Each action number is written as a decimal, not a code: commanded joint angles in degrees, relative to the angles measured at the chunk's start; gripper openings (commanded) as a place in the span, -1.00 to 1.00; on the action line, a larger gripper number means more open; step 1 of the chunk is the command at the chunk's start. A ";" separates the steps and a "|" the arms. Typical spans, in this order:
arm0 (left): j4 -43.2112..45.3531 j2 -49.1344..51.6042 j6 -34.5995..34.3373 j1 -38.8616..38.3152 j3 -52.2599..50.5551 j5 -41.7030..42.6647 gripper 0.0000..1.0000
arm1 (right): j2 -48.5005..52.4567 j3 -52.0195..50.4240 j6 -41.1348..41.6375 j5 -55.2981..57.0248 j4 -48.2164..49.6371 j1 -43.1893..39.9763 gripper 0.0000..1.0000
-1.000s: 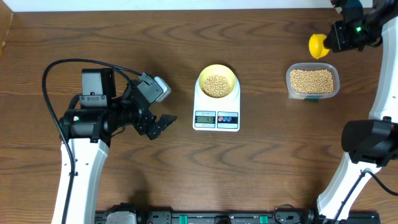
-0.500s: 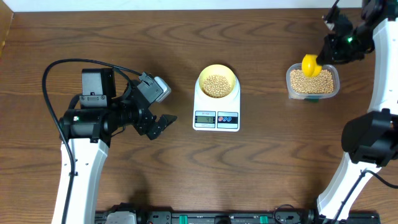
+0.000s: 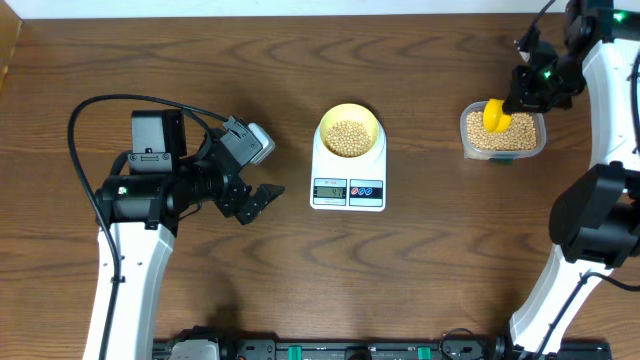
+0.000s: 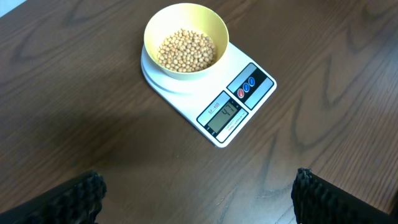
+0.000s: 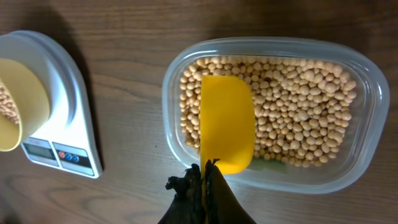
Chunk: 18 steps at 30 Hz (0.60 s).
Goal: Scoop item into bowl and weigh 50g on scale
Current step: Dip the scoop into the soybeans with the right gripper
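The pale yellow bowl point(image 3: 350, 132) point(image 4: 186, 38) point(image 5: 22, 104) stands on the white scale point(image 3: 348, 184) point(image 4: 225, 102) point(image 5: 62, 124), partly filled with tan beans point(image 3: 348, 137) point(image 4: 186, 50). More beans point(image 3: 505, 130) point(image 5: 298, 106) fill a clear plastic tub point(image 3: 503, 152) point(image 5: 367, 162) at the right. My right gripper point(image 3: 520, 92) point(image 5: 206, 171) is shut on the handle of a yellow scoop point(image 3: 495, 115) point(image 5: 227, 123), which hangs over the tub's near-left part with its back toward the wrist camera. My left gripper point(image 3: 262, 197) point(image 4: 199, 199) stays open and empty, left of the scale.
The left arm's body and black cable point(image 3: 120, 105) occupy the table's left side. The right arm's base point(image 3: 595, 225) stands at the right edge, below the tub.
The right gripper has carried the yellow scoop from behind the tub down and left over the beans in the tub. The left arm, bowl and scale have not moved.
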 commanded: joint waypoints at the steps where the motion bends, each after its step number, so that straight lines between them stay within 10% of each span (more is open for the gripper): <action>1: 0.00 0.00 0.94 0.33 0.26 0.52 0.95 | -0.74 -2.14 1.31 1.05 1.16 0.20 -0.98; 18: 0.00 0.00 0.94 0.33 0.26 0.52 0.95 | -0.74 -8.37 2.32 -0.52 7.82 2.54 -0.98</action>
